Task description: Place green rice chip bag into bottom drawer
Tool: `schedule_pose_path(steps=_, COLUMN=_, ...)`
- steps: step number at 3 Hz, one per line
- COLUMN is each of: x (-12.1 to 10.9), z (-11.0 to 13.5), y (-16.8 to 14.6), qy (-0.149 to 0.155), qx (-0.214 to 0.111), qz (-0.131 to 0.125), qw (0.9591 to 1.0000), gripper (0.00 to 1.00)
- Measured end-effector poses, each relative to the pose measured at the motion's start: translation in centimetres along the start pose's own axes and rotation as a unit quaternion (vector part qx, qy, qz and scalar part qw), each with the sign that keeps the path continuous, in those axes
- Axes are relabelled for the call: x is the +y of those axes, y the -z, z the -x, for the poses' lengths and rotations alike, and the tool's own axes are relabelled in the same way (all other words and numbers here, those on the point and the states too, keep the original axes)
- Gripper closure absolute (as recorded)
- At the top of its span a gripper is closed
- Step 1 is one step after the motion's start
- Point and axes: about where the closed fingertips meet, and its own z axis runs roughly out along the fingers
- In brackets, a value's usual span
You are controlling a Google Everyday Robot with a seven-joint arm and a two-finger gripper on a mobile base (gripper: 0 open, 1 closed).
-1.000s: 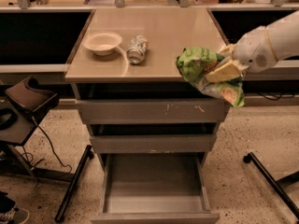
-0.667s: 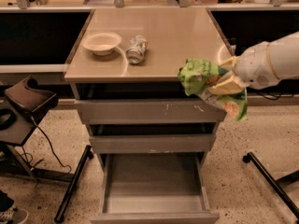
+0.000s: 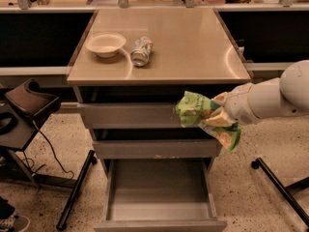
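We see our gripper [image 3: 218, 114] clamped on the green rice chip bag [image 3: 193, 109], above the open bottom drawer [image 3: 159, 187], toward its right side.

Claw [image 3: 217, 117] before upper drawers [image 3: 129, 116], half hidden in gripped green rice chip bag [image 3: 193, 109], bottom drawer [image 3: 159, 183] front cropped

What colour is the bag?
Bright green; the gripper holds the bag by the drawers. Camera view.

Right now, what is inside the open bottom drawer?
Only bare grey floor shows in the grey metal bottom drawer; its rear hides under the drawer above. The hand grips the crinkled green chip bag higher up.
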Motion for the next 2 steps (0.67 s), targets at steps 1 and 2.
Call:
schedule_pose_path(steps=1, x=0.0, z=0.0, y=0.0, qy=-0.001, qx=-0.001, qz=0.0, qw=1.0, gripper=1.0)
schedule_pose_path(steps=2, x=1.0, z=-0.8, y=-2.0, qy=-0.01, qx=-0.008, qz=0.002, qw=0.9999, gripper=1.0)
